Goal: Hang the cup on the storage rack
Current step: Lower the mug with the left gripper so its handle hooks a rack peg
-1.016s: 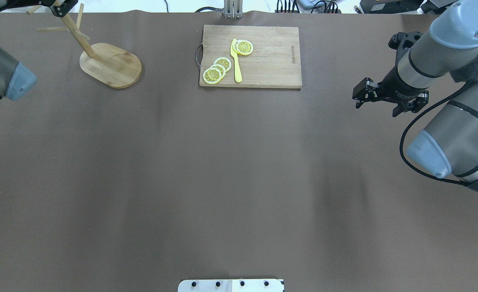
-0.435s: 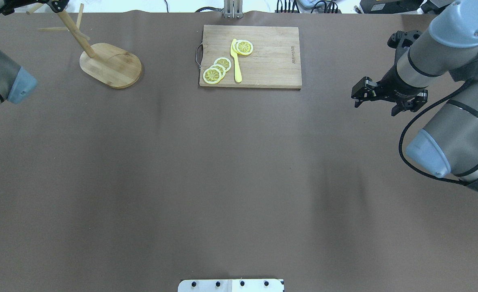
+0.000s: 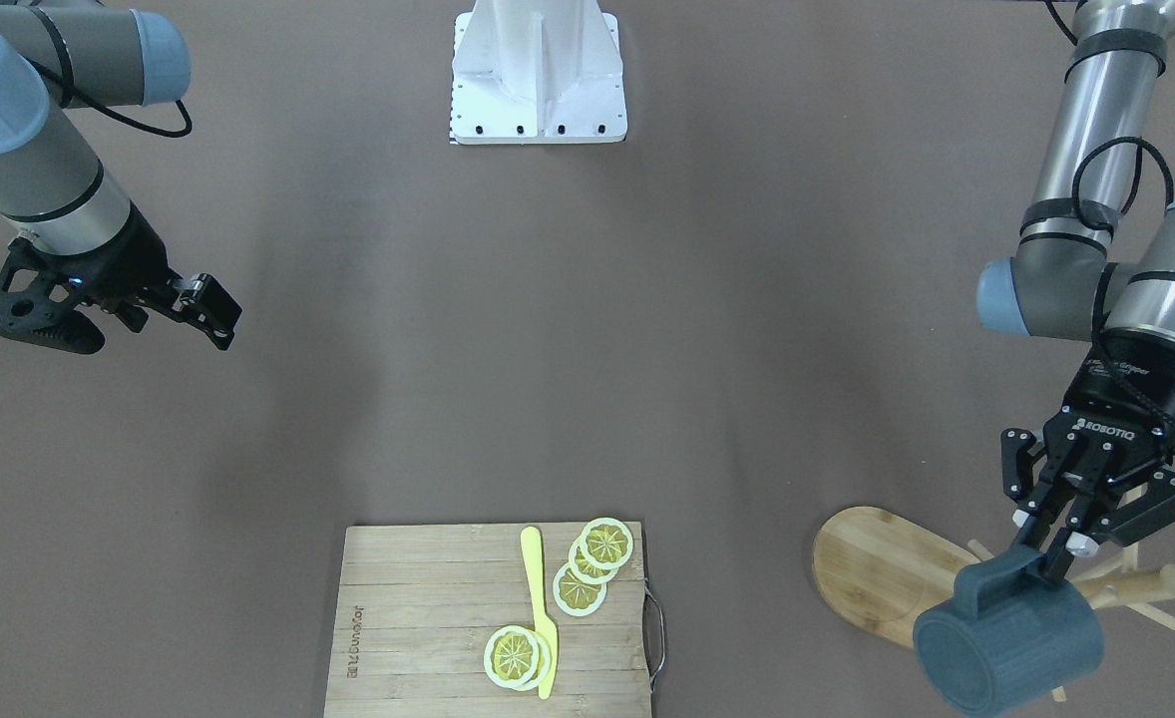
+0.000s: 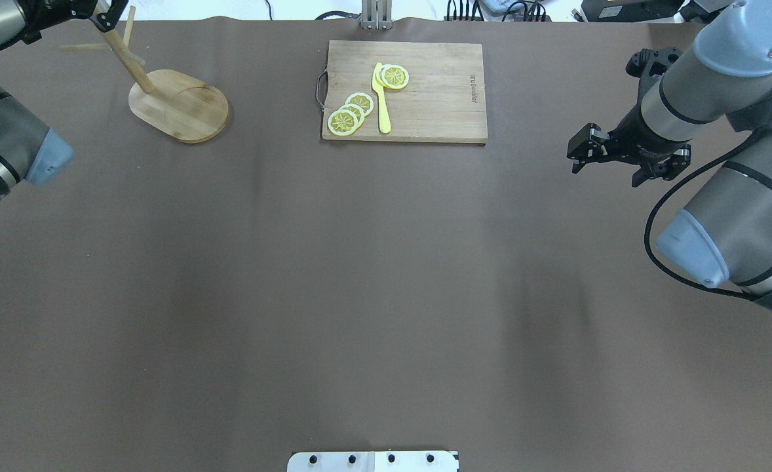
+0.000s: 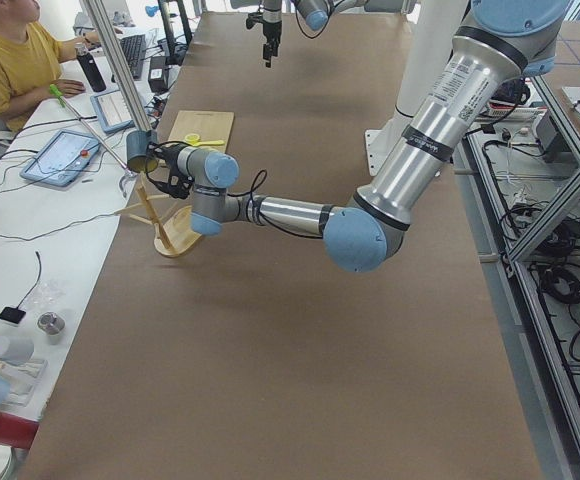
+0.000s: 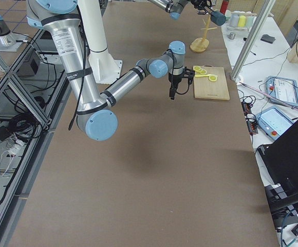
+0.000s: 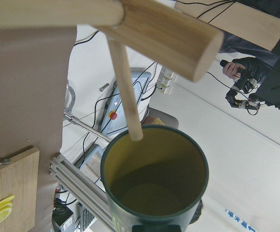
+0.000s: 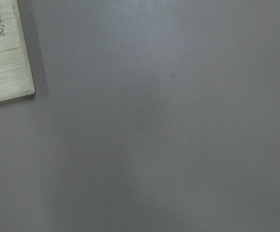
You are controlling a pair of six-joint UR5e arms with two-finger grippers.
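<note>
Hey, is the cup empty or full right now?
Empty: the left wrist view looks into the cup, showing only bare yellow inside.

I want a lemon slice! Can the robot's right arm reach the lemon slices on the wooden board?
Probably yes. The right hand hovers off to the side of the cutting board, and nothing stands between it and the lemon slices.

The matte brown surface (image 4: 386, 295) is lit evenly and softly from overhead, only broad, faint shadows being cast across it, while the thick light bamboo post (image 7: 164, 34) is rendered oversized and slightly soft close to the left wrist camera.
</note>
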